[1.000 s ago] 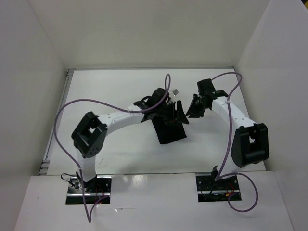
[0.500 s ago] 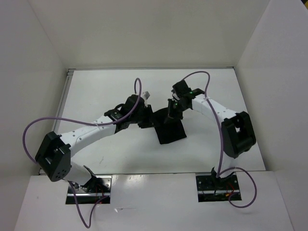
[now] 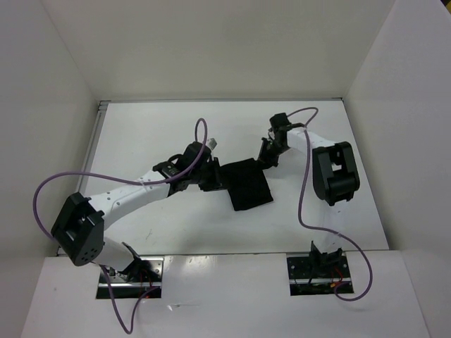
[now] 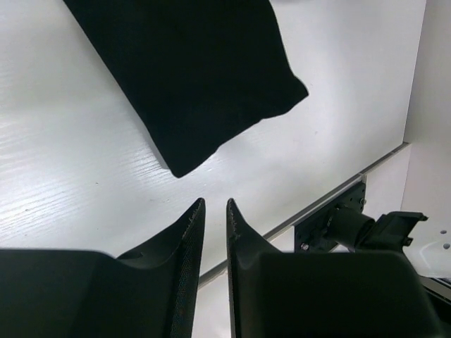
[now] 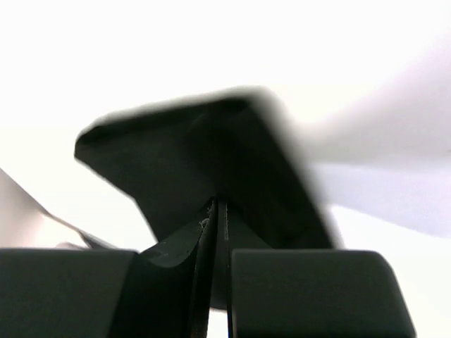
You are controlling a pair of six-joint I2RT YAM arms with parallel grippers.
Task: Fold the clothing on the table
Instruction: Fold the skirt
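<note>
The clothing (image 3: 248, 183) is a small black cloth lying flat in a folded rectangle on the white table (image 3: 155, 134). My left gripper (image 3: 218, 177) sits just off its left edge. In the left wrist view the left gripper (image 4: 213, 201) has its jaws drawn to a thin slit with nothing between them, and the clothing (image 4: 197, 70) lies ahead, apart from the tips. My right gripper (image 3: 265, 160) is at the cloth's far right corner. In the blurred right wrist view the right gripper (image 5: 215, 201) has its jaws together, with the clothing (image 5: 211, 141) behind the tips.
White walls close in the table on three sides. A thin metal rim (image 4: 338, 197) marks the near edge, with an arm's base mount (image 4: 359, 225) beyond it. Purple cables (image 3: 303, 190) loop above both arms.
Both grippers have narrowed their jaws. The left gripper drew back left off the cloth, the right one shifted slightly left to its far corner. The raised fold now lies flat.
</note>
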